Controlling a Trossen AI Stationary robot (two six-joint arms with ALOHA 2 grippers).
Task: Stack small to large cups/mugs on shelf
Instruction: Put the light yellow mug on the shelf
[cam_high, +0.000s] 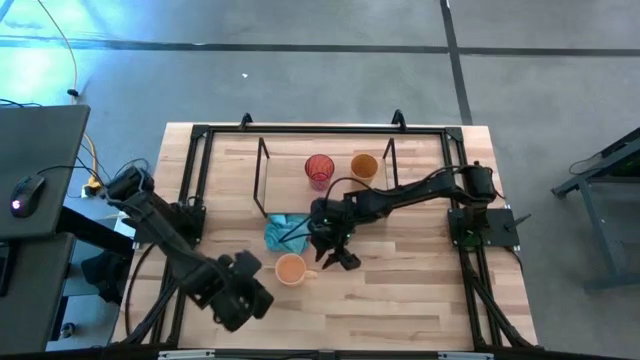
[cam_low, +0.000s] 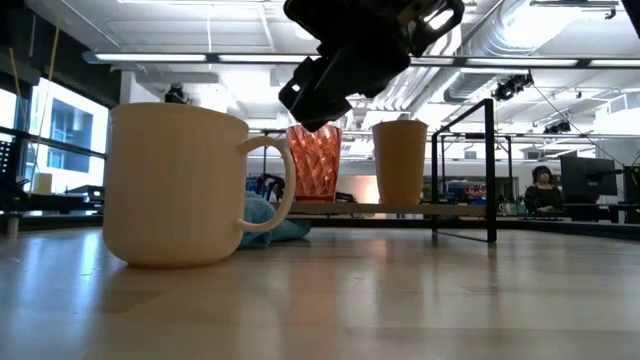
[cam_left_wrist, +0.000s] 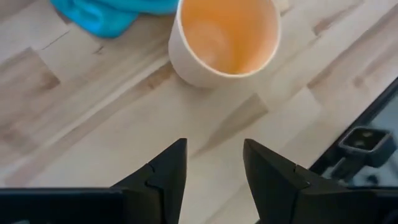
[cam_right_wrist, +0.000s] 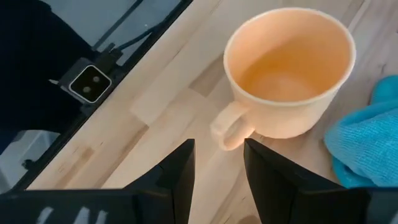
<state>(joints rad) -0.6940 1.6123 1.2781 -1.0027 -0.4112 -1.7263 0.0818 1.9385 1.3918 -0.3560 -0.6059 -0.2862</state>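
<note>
The light orange mug (cam_high: 291, 269) stands upright on the table near the front, its handle (cam_right_wrist: 230, 127) toward the table's right. The red patterned cup (cam_high: 319, 168) and the amber tumbler (cam_high: 364, 165) stand side by side on the shelf (cam_high: 285, 180). In the low view the red cup (cam_low: 315, 160) and the tumbler (cam_low: 400, 160) stand on the shelf board (cam_low: 440, 209). My right gripper (cam_right_wrist: 219, 152) is open just right of the mug's handle, above the table. My left gripper (cam_left_wrist: 214, 155) is open and empty, left of the mug (cam_left_wrist: 224, 37).
A teal-blue cloth (cam_high: 283, 232) lies crumpled just beyond the mug, in front of the shelf. A black frame (cam_high: 200, 170) runs along the table's left, far and right edges. The right arm (cam_high: 420, 190) reaches across in front of the shelf.
</note>
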